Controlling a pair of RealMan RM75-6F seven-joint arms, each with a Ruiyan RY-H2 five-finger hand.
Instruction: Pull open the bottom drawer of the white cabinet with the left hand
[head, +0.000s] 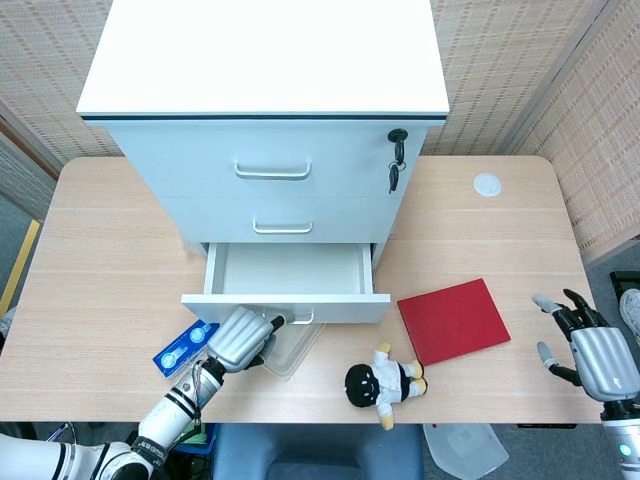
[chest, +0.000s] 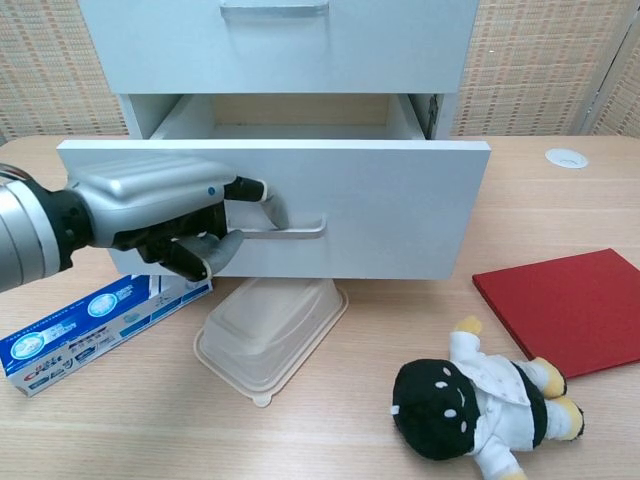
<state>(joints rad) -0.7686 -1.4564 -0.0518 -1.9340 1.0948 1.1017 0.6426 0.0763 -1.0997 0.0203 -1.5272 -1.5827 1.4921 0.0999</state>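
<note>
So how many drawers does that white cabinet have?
3 show, stacked down its front: the top drawer, shut; the middle drawer, shut; and the bottom drawer, pulled open, its handle held by the left robot hand.

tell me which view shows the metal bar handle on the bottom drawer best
The chest view: the metal bar handle faces the camera, with the left hand hooked on its left end. The head view looks down, showing only a sliver of it below the white drawer front.

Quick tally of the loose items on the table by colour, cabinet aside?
Blue: 1, toothpaste box
Clear/whitish: 1, plastic container
Red: 1, book
Black and white: 1, doll
Total: 4
</note>
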